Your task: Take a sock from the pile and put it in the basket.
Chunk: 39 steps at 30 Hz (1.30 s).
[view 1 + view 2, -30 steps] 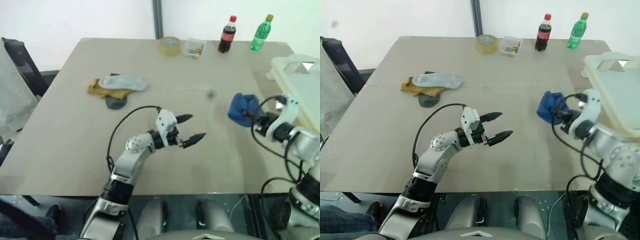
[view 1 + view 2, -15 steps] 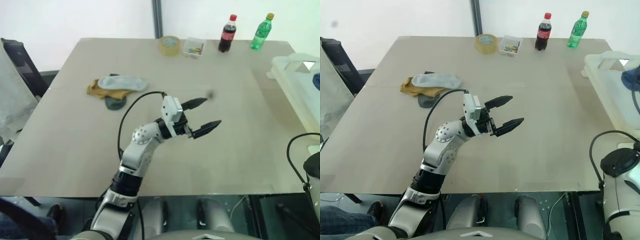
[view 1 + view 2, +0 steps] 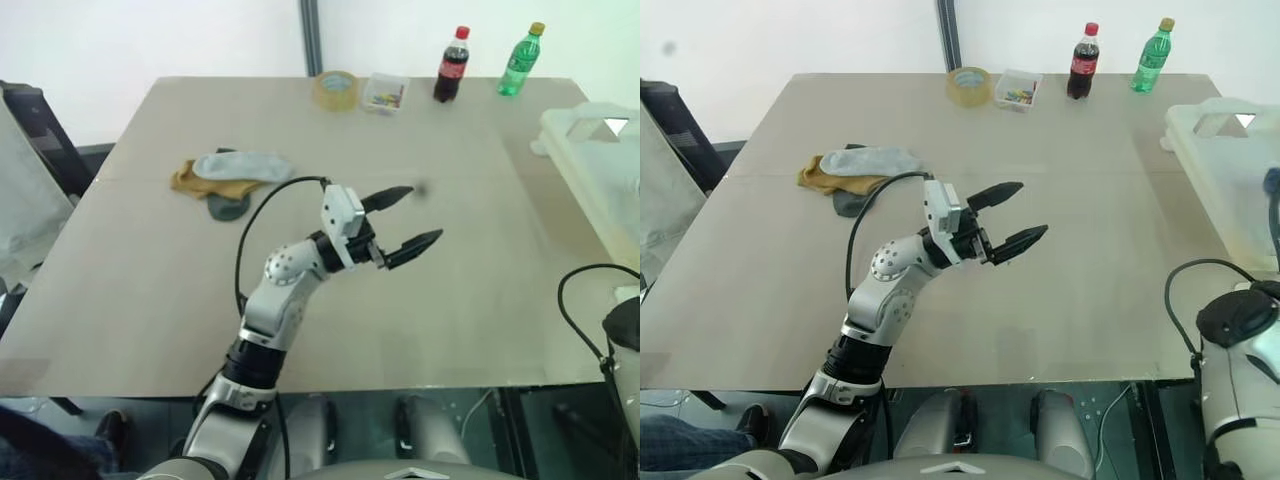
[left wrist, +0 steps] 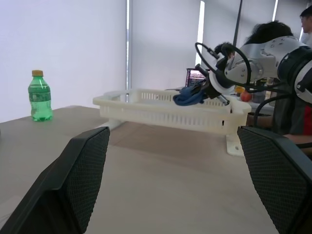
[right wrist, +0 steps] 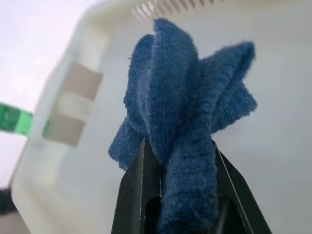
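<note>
The pile (image 3: pixel 235 178) of light grey, mustard and dark grey socks lies on the table's left half. My left gripper (image 3: pixel 425 212) hovers open and empty over the middle of the table, pointing right. The off-white basket (image 3: pixel 598 170) stands at the table's right edge. In the left wrist view my right gripper (image 4: pixel 214 90) hangs just above the basket's rim (image 4: pixel 165 109), holding a blue sock (image 4: pixel 187 96). The right wrist view shows that gripper (image 5: pixel 180 146) shut on the bunched blue sock (image 5: pixel 180 117), with the basket's inside (image 5: pixel 273 161) right behind it.
Along the table's far edge stand a cola bottle (image 3: pixel 452 65), a green bottle (image 3: pixel 520 62), a tape roll (image 3: pixel 337 90) and a small clear box (image 3: pixel 385 92). A dark chair (image 3: pixel 40 120) sits off the left side. A person (image 4: pixel 268 30) shows behind the basket.
My right gripper has swung from the table to the right, carrying the blue sock over the basket. The left gripper has risen a little and stays open.
</note>
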{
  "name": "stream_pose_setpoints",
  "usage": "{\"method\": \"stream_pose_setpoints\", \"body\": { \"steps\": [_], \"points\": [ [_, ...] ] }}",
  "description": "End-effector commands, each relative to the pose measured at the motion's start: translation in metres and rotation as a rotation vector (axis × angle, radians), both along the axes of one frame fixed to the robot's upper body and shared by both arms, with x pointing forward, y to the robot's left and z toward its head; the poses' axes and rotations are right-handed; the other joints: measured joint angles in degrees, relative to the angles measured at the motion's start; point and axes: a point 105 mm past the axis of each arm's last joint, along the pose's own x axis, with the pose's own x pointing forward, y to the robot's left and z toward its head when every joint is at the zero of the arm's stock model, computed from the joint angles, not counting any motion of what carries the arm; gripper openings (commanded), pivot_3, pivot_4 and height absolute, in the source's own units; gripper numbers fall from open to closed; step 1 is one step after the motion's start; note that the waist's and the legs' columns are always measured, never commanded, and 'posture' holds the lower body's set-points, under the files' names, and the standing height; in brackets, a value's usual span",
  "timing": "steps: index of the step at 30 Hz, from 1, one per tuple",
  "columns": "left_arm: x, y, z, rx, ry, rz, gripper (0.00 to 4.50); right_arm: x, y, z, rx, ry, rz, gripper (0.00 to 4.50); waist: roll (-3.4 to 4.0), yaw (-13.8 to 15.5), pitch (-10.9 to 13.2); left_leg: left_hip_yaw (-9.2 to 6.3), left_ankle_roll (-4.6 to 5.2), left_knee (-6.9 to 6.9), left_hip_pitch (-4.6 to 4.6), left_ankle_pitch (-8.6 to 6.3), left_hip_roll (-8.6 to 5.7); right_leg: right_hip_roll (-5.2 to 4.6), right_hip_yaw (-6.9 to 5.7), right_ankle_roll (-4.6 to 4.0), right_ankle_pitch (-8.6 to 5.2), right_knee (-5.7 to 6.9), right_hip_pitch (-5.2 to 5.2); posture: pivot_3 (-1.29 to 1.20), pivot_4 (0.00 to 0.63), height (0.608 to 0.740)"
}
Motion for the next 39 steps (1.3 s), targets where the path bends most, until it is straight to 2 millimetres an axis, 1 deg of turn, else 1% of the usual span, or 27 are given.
{"method": "stream_pose_setpoints", "body": {
  "steps": [1, 5, 6, 7, 13, 16, 19, 21, 23, 25, 27, 31, 32, 33, 35, 37, 39],
  "points": [
    [-0.001, 0.003, 0.005, -0.013, -0.029, 0.004, 4.50, -0.011, 0.005, 0.033, 0.046, -0.142, -0.046, 0.51, 0.01, -0.04, 0.00, 0.00, 0.00, 0.00, 0.02, 0.00, 0.01, 0.01, 0.00, 0.00, 0.00, 0.02, 0.00, 0.00, 0.150, 0.740],
    [0.000, 0.002, 0.004, -0.005, -0.029, -0.005, 4.50, -0.011, 0.009, 0.015, 0.087, -0.135, -0.029, 0.51, 0.01, 0.41, -0.01, -0.04, 0.00, 0.00, 0.01, 0.00, 0.03, 0.04, -0.06, 0.00, 0.00, 0.01, 0.02, 0.00, 0.150, 0.740],
    [0.000, 0.001, 0.004, -0.004, -0.029, -0.006, 4.50, -0.011, 0.010, 0.013, 0.094, -0.142, -0.022, 1.08, 0.01, 0.51, -0.01, -0.03, 0.00, 0.01, 0.00, 0.00, 0.02, 0.02, -0.06, 0.00, 0.00, 0.00, 0.02, 0.00, 0.150, 0.740],
    [0.001, 0.001, 0.005, -0.003, -0.031, -0.006, 4.50, -0.010, 0.010, 0.010, 0.099, -0.143, -0.020, 1.43, 0.03, 0.53, -0.02, -0.01, 0.00, 0.01, -0.01, 0.00, 0.02, 0.00, -0.04, 0.00, 0.00, 0.00, 0.02, 0.00, 0.150, 0.740],
    [0.003, 0.001, 0.005, 0.004, -0.040, -0.004, 4.50, -0.010, 0.008, -0.002, 0.113, -0.125, -0.033, 4.47, 0.07, 0.19, -0.01, 0.06, 0.01, 0.01, 0.01, 0.00, 0.01, 0.02, 0.04, 0.02, 0.02, -0.01, 0.01, 0.00, 0.150, 0.740],
    [0.003, 0.002, 0.005, 0.012, -0.045, -0.001, 4.50, -0.010, 0.009, -0.006, 0.131, -0.107, -0.051, 4.47, 0.08, 0.09, -0.02, 0.05, 0.01, 0.01, 0.03, 0.00, 0.02, 0.04, 0.04, 0.02, 0.02, 0.01, 0.01, 0.00, 0.150, 0.740],
    [0.003, 0.004, 0.005, 0.016, -0.049, 0.008, 4.50, -0.011, 0.014, -0.005, 0.145, -0.098, -0.045, 4.47, 0.08, 0.06, -0.02, 0.07, 0.01, 0.01, 0.04, 0.00, 0.02, 0.04, 0.07, 0.02, 0.02, 0.02, 0.01, 0.00, 0.150, 0.740],
    [0.003, 0.006, 0.004, 0.025, -0.056, 0.019, 4.50, -0.017, 0.019, -0.001, 0.131, -0.075, -0.035, 4.47, 0.08, 0.03, -0.02, 0.08, 0.01, 0.01, 0.04, 0.00, 0.02, 0.04, 0.09, 0.02, 0.02, 0.02, 0.01, 0.00, 0.150, 0.740],
    [0.004, 0.011, 0.005, 0.031, -0.060, 0.035, 4.50, -0.027, 0.028, 0.010, 0.070, -0.070, -0.006, 4.47, 0.09, 0.07, -0.02, 0.08, 0.01, 0.01, 0.04, 0.00, 0.03, 0.04, 0.09, 0.02, 0.02, 0.04, 0.00, 0.00, 0.150, 0.740],
    [0.004, 0.015, 0.004, 0.040, -0.062, 0.046, 4.50, -0.034, 0.041, 0.020, 0.012, -0.072, 0.051, 4.47, 0.13, 0.14, -0.03, 0.01, 0.00, -0.01, 0.02, 0.00, 0.06, 0.04, 0.02, 0.02, 0.02, 0.06, -0.02, 0.00, 0.150, 0.740],
    [0.005, 0.018, 0.003, 0.048, -0.062, 0.052, 4.50, -0.036, 0.059, 0.030, -0.071, -0.085, 0.160, 4.47, 0.14, 0.16, -0.03, 0.02, 0.00, -0.01, 0.01, 0.00, 0.09, 0.03, 0.02, 0.02, 0.02, 0.06, -0.01, 0.00, 0.150, 0.740],
    [0.006, 0.022, 0.002, 0.063, -0.065, 0.061, 4.50, -0.034, 0.106, 0.045, -0.182, -0.154, 0.419, 4.47, 0.14, 0.05, -0.03, 0.04, 0.02, 0.03, 0.02, -0.01, 0.11, -0.01, 0.07, 0.02, 0.02, 0.06, 0.00, 0.00, 0.150, 0.740],
    [0.006, 0.022, 0.001, 0.064, -0.062, 0.063, 4.50, -0.033, 0.125, 0.046, -0.211, -0.178, 0.524, 4.47, 0.13, 0.03, -0.03, 0.04, 0.02, 0.03, 0.03, -0.01, 0.11, -0.01, 0.08, 0.02, 0.02, 0.06, 0.00, 0.00, 0.150, 0.740],
    [0.006, 0.022, 0.001, 0.065, -0.060, 0.065, 4.50, -0.034, 0.142, 0.044, -0.237, -0.193, 0.621, 4.47, 0.13, 0.00, -0.03, 0.03, 0.02, 0.03, 0.03, -0.01, 0.10, 0.00, 0.07, 0.02, 0.02, 0.06, 0.00, 0.00, 0.150, 0.740],
    [0.006, 0.024, 0.000, 0.068, -0.054, 0.069, 4.50, -0.039, 0.167, 0.034, -0.318, -0.163, 0.778, 4.47, 0.12, 0.00, -0.03, -0.01, 0.02, 0.03, 0.04, -0.01, 0.10, 0.02, 0.04, 0.02, 0.02, 0.06, 0.02, 0.00, 0.150, 0.740],
    [0.006, 0.029, -0.005, 0.086, -0.039, 0.082, 4.50, -0.049, 0.194, 0.002, -0.511, -0.017, 0.968, 4.47, 0.12, 0.22, -0.03, -0.02, 0.02, 0.03, 0.02, -0.01, 0.09, 0.02, 0.04, 0.02, 0.02, 0.06, 0.02, 0.00, 0.150, 0.740],
    [0.005, 0.036, -0.012, 0.111, -0.023, 0.100, 4.50, -0.064, 0.210, -0.031, -0.636, 0.088, 1.126, 4.47, 0.11, 0.34, -0.04, -0.06, 0.03, 0.01, -0.02, -0.01, 0.11, 0.00, 0.01, 0.03, 0.02, -0.03, 0.02, 0.00, 0.150, 0.740]
  ]
}}
